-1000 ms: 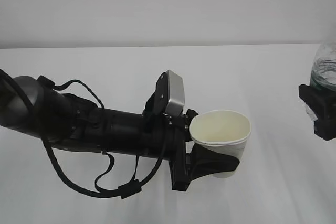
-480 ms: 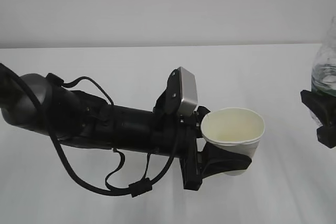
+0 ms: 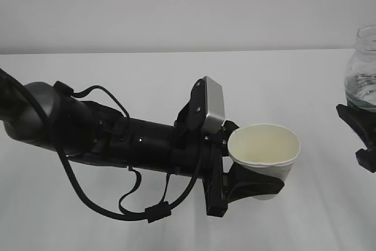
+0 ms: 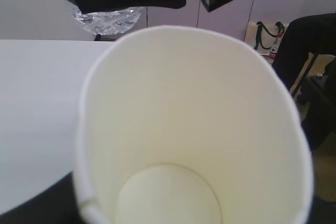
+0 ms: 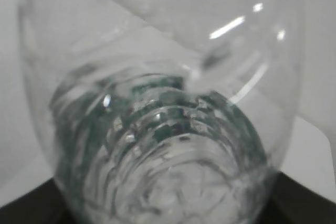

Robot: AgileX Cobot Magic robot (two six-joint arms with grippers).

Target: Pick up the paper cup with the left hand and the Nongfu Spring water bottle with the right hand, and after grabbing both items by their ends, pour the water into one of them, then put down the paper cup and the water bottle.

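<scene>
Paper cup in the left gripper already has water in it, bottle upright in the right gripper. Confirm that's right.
Not quite: the paper cup is empty. The left wrist view shows its dry cream bottom. The rest holds: the left gripper grips it, and the bottle stands upright in the right gripper.

The left hand [image 3: 249, 180] with the paper cup [image 3: 264, 151] has shifted to the right across the table and sits about as high in the exterior view as a second ago; most of that travel came in the first half second, the last step being small. The grey block [image 3: 212, 109] at its wrist has moved right along with it. At the right edge, the water bottle [image 3: 364, 74] has turned: earlier only its lower ribbed part showed, and now the open neck is visible as well. The right hand [image 3: 359, 136] has slipped lower and further toward the edge, so less of it shows
</scene>
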